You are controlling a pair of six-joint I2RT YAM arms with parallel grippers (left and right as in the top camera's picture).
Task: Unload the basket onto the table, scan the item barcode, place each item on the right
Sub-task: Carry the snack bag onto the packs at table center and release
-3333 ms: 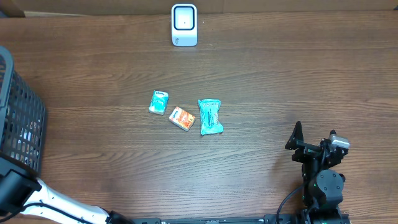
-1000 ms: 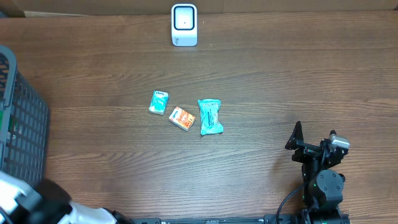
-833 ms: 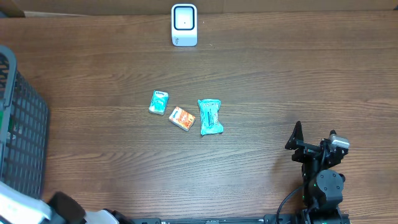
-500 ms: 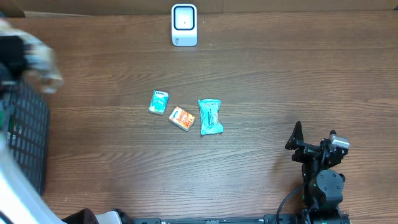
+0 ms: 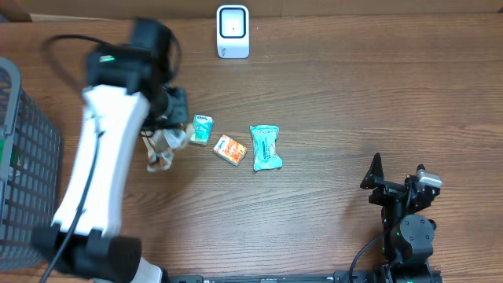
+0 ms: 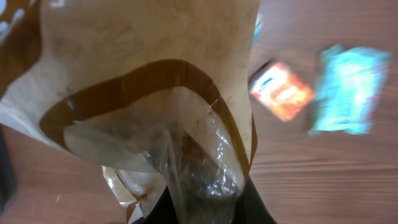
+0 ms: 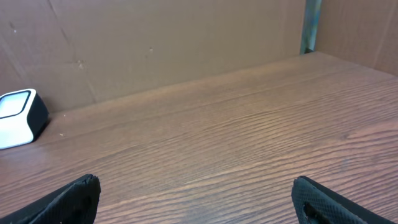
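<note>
The left arm (image 5: 102, 173) swung over from the basket (image 5: 35, 153). The left fingers (image 6: 258, 214) pinch the brown bag (image 5: 161, 148), which stretches long-ways away from them. The right fingers (image 7: 74, 199) are spread wide.

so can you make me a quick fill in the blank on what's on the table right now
1. The left gripper is ____ on the bag.
2. The right gripper is ____ and holds nothing.
3. The scanner has a ____ casing.
4. The basket stands on the ____ arm's side.

Missing words: shut; open; white; left
</note>
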